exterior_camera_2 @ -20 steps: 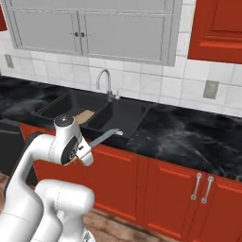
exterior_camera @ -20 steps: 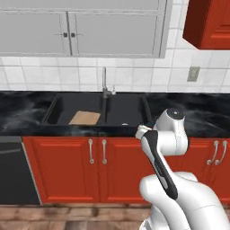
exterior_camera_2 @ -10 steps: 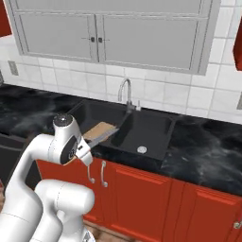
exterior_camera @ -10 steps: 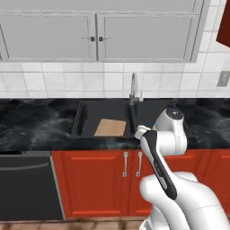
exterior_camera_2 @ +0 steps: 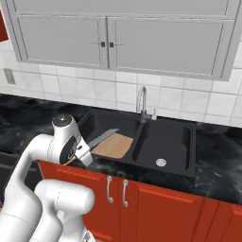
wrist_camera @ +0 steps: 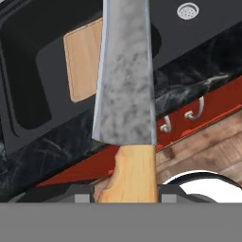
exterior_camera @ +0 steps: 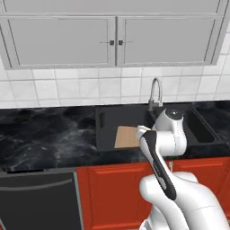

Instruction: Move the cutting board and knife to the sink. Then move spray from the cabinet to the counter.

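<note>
Gripper (wrist_camera: 126,196) clamped on knife (wrist_camera: 125,75); cutting board (exterior_camera_2: 112,145) already in sink (exterior_camera_2: 177,142). Next: lower knife into basin.

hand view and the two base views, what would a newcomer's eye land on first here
The knife first: its grey blade runs up the middle of the hand view, yellow-orange handle clamped at the fingers, pointing toward the sink. Next the light-tan cutting board, lying flat in the sink's left basin beside the chrome faucet, under grey wall cabinets.

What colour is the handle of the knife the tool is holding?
Yellow-orange, like light wood, below a mottled grey blade; the knife shows best in the hand view.
</note>
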